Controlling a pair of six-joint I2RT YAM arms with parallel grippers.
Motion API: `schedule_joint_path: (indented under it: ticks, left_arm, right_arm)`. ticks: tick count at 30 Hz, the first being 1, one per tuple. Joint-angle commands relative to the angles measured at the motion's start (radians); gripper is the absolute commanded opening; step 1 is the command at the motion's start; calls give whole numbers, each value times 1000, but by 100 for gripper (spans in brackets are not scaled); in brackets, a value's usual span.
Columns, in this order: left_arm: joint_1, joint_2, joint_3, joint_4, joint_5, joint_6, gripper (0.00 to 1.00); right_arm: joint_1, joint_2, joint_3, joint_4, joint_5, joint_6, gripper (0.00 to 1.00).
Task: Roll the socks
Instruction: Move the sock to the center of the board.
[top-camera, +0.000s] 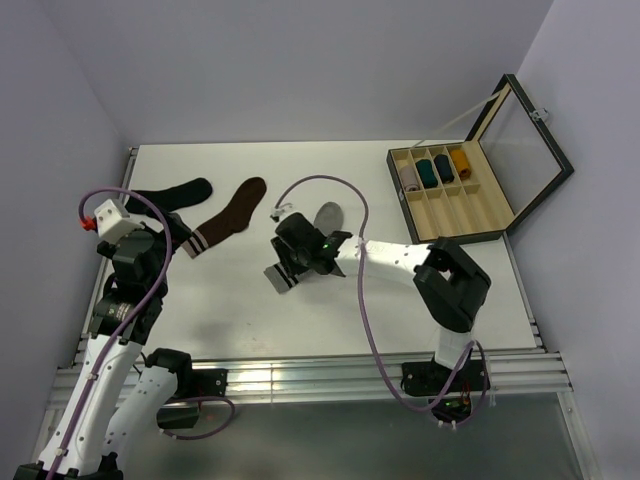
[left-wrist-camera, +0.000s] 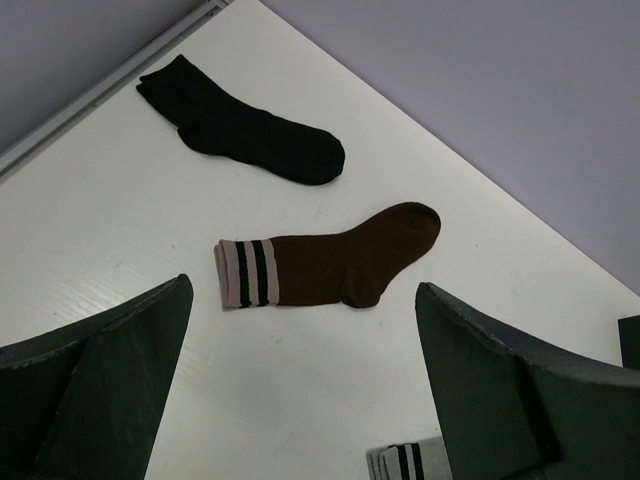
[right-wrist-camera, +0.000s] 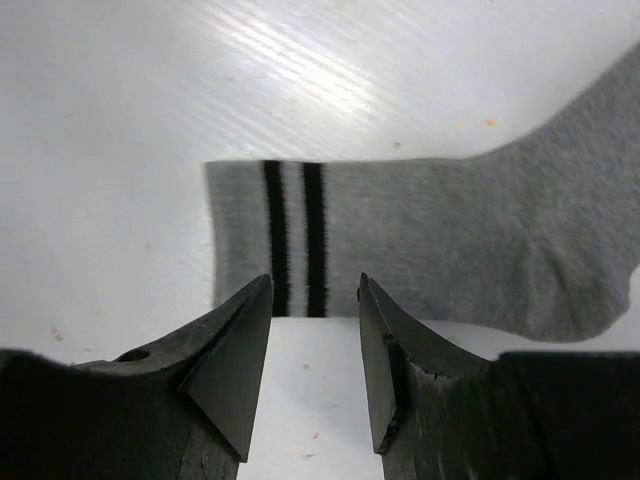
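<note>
Closest, my right gripper (right-wrist-camera: 315, 290) hovers empty, jaws narrowly parted, above the grey sock (right-wrist-camera: 450, 240) mid-bench, at its striped cuff (right-wrist-camera: 295, 235). My left gripper (left-wrist-camera: 300, 290) gapes empty by the left edge. Rolling looks unstarted; next I should descend and pinch that cuff.

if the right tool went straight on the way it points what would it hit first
Probably the grey sock, at its dark-striped cuff, flat on the table just ahead of the right tool; depth is unclear.
</note>
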Motion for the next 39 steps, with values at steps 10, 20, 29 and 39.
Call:
schedule_joint_path:
  ticks: [10,20,29,39]
  left_arm:
    - [-2,2,-1,36,16,-13,99]
    - [-2,-1,-2,34,16,-13,99]
    - [-2,1,-4,36,19,-13,99]
    - [-5,15,-2,39,33,-13,99]
  right_arm:
    - [202,138,216,-164,230,-74,48]
    - [258,282,321,-264,307,-88,48]
    - [295,331,339,-299,322,-99,48]
    - [298,361,324,-302,322,-113,23]
